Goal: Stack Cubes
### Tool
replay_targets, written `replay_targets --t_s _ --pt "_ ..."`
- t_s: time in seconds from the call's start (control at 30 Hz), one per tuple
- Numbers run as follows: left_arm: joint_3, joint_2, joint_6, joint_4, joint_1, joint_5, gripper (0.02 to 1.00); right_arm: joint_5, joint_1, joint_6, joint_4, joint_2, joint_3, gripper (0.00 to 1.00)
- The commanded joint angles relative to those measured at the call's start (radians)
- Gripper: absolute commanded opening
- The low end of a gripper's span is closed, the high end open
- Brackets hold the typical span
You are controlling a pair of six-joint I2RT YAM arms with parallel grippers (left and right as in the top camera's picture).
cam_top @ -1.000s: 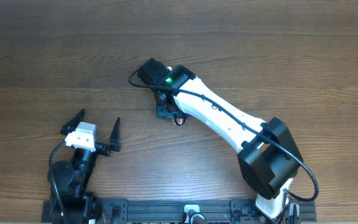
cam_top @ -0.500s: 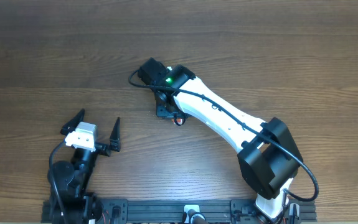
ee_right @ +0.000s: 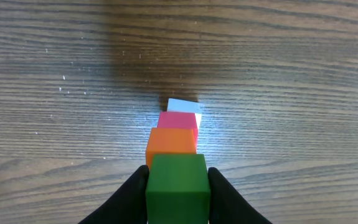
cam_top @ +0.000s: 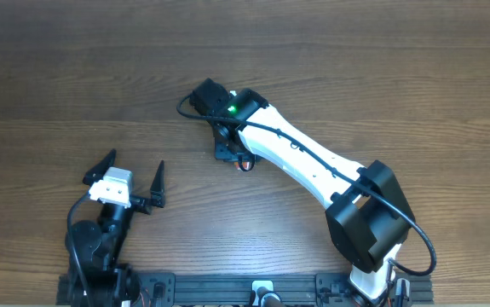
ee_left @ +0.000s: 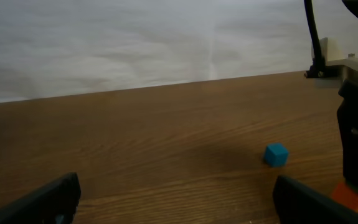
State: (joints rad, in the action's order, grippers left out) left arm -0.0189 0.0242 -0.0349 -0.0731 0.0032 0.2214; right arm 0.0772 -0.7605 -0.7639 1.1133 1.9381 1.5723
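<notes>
Nothing has visibly moved since the earlier frames: both arms keep the same poses over the wooden table (cam_top: 74,68). The right gripper (ee_right: 177,179) reaches to the middle of the table, and its jaws are closed against the two sides of a green cube (ee_right: 177,182). Seen from the right wrist, the green cube sits in line above an orange cube (ee_right: 172,140), with a pink cube (ee_right: 179,120) beyond that and a pale, glare-lit cube (ee_right: 184,106) at the far end of the row. Whether the green cube touches the orange one cannot be told, nor whether the pale cube lies under the pink one or beside it. From the top view the right gripper (cam_top: 227,150) covers most of the cubes, and just a speck of red-orange shows at its edge. The left gripper (cam_top: 134,166) stays near its base, well apart from the cubes, with its jaws spread wide and nothing between them. From the left wrist a blue cube (ee_left: 276,154) stands alone on the wood, and a corner of the orange cube (ee_left: 352,196) shows under the right gripper's dark body
</notes>
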Motion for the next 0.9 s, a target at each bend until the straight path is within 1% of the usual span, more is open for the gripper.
replay_targets --t_s 0.03,0.13,0.23,0.33,0.37,0.47,0.5,0.53,0.6,0.7,0.8,0.9 --pt "0.005 -0.005 -0.014 0.003 0.005 0.010 1.000 -0.002 0.007 -0.010 -0.003 -0.010 -0.010 0.349" --pt "0.005 -0.005 -0.014 0.003 0.005 0.010 1.000 -0.002 0.007 -0.010 -0.003 -0.010 -0.010 0.356" --pt "0.005 -0.005 -0.014 0.003 0.005 0.010 1.000 -0.002 0.007 -0.010 -0.003 -0.010 -0.010 0.435" --pt "0.005 -0.005 -0.014 0.003 0.005 0.010 0.998 -0.002 0.007 -0.010 -0.002 -0.010 -0.010 0.492" --pt "0.005 -0.005 -0.014 0.003 0.005 0.010 0.998 -0.002 0.007 -0.010 -0.002 -0.010 -0.010 0.527" --pt "0.005 -0.005 -0.014 0.003 0.005 0.010 1.000 -0.002 0.007 -0.010 -0.001 -0.010 -0.009 0.667" --pt "0.005 -0.005 -0.014 0.003 0.005 0.010 0.998 -0.002 0.007 -0.010 0.000 -0.012 -0.009 0.728" --pt "0.005 -0.005 -0.014 0.003 0.005 0.010 1.000 -0.001 0.007 -0.010 0.001 -0.015 -0.009 0.871" --pt "0.005 -0.005 -0.014 0.003 0.005 0.010 1.000 -0.001 0.007 -0.008 0.004 -0.021 -0.004 0.991" --pt "0.005 -0.005 -0.014 0.003 0.005 0.010 1.000 0.006 0.010 0.022 0.015 -0.034 0.021 0.993" --pt "0.005 -0.005 -0.014 0.003 0.005 0.010 1.000 0.048 0.025 0.049 0.065 -0.035 0.095 0.991" --pt "0.005 -0.005 -0.014 0.003 0.005 0.010 1.000 0.051 0.051 0.098 0.066 -0.035 0.165 0.991"
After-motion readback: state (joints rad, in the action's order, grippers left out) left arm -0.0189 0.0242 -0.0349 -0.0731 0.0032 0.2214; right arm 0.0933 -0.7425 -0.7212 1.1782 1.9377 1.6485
